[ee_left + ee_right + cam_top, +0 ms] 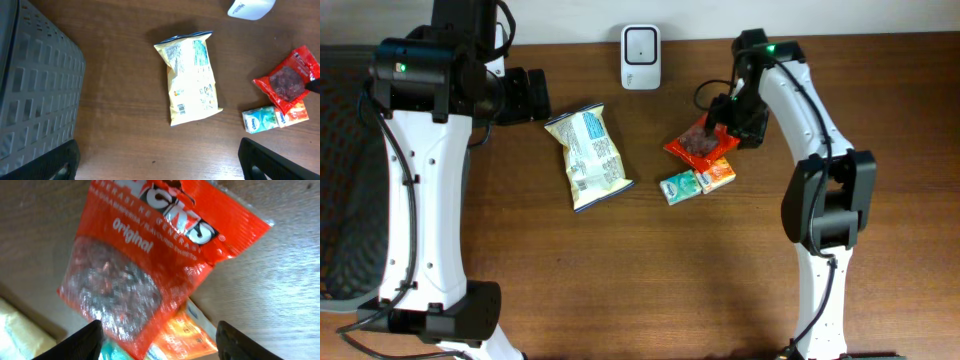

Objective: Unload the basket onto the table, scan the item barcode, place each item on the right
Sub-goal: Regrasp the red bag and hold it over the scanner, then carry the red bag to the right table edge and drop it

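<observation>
Right gripper (165,342) gapes over red, clear-windowed pouch (150,265).

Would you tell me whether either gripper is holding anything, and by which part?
Nothing is held: the right gripper stands open over the red packet, and the left gripper is open and empty.

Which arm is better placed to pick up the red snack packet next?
Right. The right gripper hangs open directly over the red packet; the left gripper sits well away, nearer the yellow bag.

The bag (588,157) is yellow, the pouch (698,143) red with white lettering, the scanner (640,43) white, the table (620,270) brown.
</observation>
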`<state>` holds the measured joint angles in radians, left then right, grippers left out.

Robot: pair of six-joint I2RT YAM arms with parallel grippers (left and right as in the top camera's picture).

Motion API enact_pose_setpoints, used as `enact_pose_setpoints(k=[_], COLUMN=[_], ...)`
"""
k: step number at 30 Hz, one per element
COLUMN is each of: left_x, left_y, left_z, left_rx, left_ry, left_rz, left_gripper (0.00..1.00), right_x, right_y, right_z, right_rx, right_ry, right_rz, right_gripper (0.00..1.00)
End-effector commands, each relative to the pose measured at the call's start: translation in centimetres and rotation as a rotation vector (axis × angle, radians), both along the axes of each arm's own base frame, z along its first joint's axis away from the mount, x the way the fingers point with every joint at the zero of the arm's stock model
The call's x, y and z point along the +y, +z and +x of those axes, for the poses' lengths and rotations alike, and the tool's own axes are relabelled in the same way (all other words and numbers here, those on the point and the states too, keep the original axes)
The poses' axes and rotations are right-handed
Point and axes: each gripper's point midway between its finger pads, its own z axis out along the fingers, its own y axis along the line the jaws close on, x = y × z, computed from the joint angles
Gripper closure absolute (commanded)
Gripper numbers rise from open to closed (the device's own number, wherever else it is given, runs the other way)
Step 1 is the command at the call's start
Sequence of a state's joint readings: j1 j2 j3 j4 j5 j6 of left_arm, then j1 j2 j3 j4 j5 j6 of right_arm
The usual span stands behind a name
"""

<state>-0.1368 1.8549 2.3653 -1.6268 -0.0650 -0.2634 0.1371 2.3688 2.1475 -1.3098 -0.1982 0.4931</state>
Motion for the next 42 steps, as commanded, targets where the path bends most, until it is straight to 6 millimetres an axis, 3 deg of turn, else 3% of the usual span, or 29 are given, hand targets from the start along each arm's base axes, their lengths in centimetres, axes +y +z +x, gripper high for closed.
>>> enact_pose_setpoints(k=[1, 4, 7, 10, 12, 13, 15, 17, 18, 20, 23, 27, 33, 36, 39, 40, 42], left_x=[0.3, 0.3, 0.3, 0.3, 0.3, 0.3, 0.3, 0.3, 0.3, 0.3, 0.3, 0.3, 0.3, 0.3, 0.3, 0.3, 0.3], left_y=[0.7, 0.7, 0.7, 0.7, 0.7, 0.7, 0.7, 0.7, 0.7, 0.7, 0.7, 0.7, 0.7, 0.7, 0.7, 0.7, 0.7], left_z=[-0.3, -0.4, -0.4, -0.4, -0.4, -0.4, -0.4, -0.4, -0.4, -0.4, -0.4, -0.4, -0.4, -0.4, -0.4, -0.4, -0.4], left_rx=[-0.021, -0.018, -0.019, -0.018, -0.018, -0.018, -0.018, -0.018, -0.018, -0.018, -0.018, -0.018, -0.018, -0.018, -0.018, -0.018, -0.018], left_ry=[0.019, 0.019, 0.019, 0.019, 0.019, 0.019, 0.019, 0.019, 0.019, 0.019, 0.019, 0.019, 0.019, 0.019, 0.019, 0.019, 0.019], left_rz=[0.001, 0.001, 0.001, 0.001, 0.001, 0.001, 0.001, 0.001, 0.001, 0.001, 0.001, 0.001, 0.001, 0.001, 0.001, 0.001, 0.001], left_gripper=[0.01, 0.01, 0.01, 0.01, 0.01, 0.01, 0.01, 0.01, 0.01, 0.01, 0.01, 0.01, 0.01, 0.01, 0.01, 0.01, 0.01], right_x=[0.2, 1.4, 1.8, 2.0, 2.1, 2.1, 2.9, 3.6, 4.7, 6.0, 8.6, 11.9, 15.8, 15.2, 11.9, 9.9, 2.2], right_y=[-1.3, -3.7, -4.8, -5.1, -5.0, -5.0, -3.9, -1.0, 2.4, 6.2, 12.9, 14.1, 10.7, 10.5, 12.8, 14.0, 17.0], right_z=[0.0, 0.3, 1.0, 2.0, 2.4, 2.5, 3.0, 4.7, 6.3, 8.1, 12.6, 16.0, 18.2, 18.5, 19.2, 19.3, 19.0], right_rx=[0.005, -0.011, -0.051, -0.093, -0.111, -0.113, -0.13, -0.204, -0.296, -0.391, -0.644, -0.822, -0.951, -0.963, -0.985, -0.989, -0.976], right_ry=[-0.109, -0.153, -0.149, -0.149, -0.149, -0.149, -0.14, -0.103, -0.031, 0.003, 0.025, 0.026, -0.021, -0.026, -0.027, -0.052, -0.154], right_rz=[-0.048, -0.04, -0.028, -0.017, -0.011, -0.01, 0.039, 0.075, 0.131, 0.202, 0.363, 0.406, 0.231, 0.204, 0.204, 0.192, 0.122], right_gripper=[0.28, 0.28, 0.3, 0.59, 0.88, 0.96, 0.96, 0.96, 0.96, 0.96, 0.96, 0.96, 0.95, 0.95, 0.95, 0.95, 0.95])
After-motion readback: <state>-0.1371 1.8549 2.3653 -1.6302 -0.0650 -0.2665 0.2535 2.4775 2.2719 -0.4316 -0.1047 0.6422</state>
